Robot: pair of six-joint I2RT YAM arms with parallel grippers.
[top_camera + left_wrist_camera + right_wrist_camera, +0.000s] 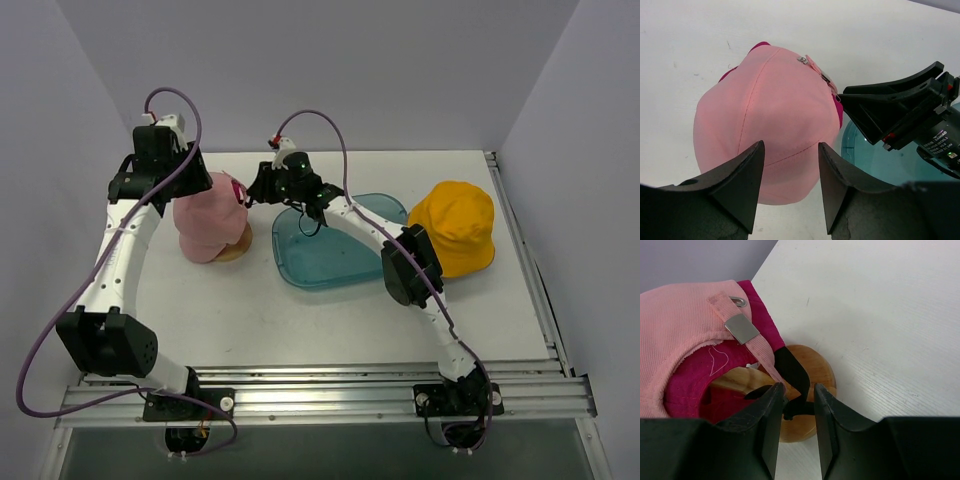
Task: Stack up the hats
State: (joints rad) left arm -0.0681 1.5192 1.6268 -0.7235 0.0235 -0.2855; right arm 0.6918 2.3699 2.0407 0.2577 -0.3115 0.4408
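A pale pink hat [208,218] sits over a magenta hat [687,385] on the wooden stand [812,375] at the left of the table. A yellow-orange hat [455,228] lies alone at the right. My left gripper [791,145] hovers open above the near side of the pink hat [765,115], holding nothing. My right gripper [799,387] is at the pink hat's back, where the pink strap with a metal buckle [741,329] hangs. Its jaws are narrow but apart, with a black strap end [792,367] lying between them.
A translucent teal oval tray [330,258] lies mid-table between the stand and the yellow hat, under the right forearm. The right gripper's body [900,112] shows beside the pink hat in the left wrist view. Walls close in on three sides.
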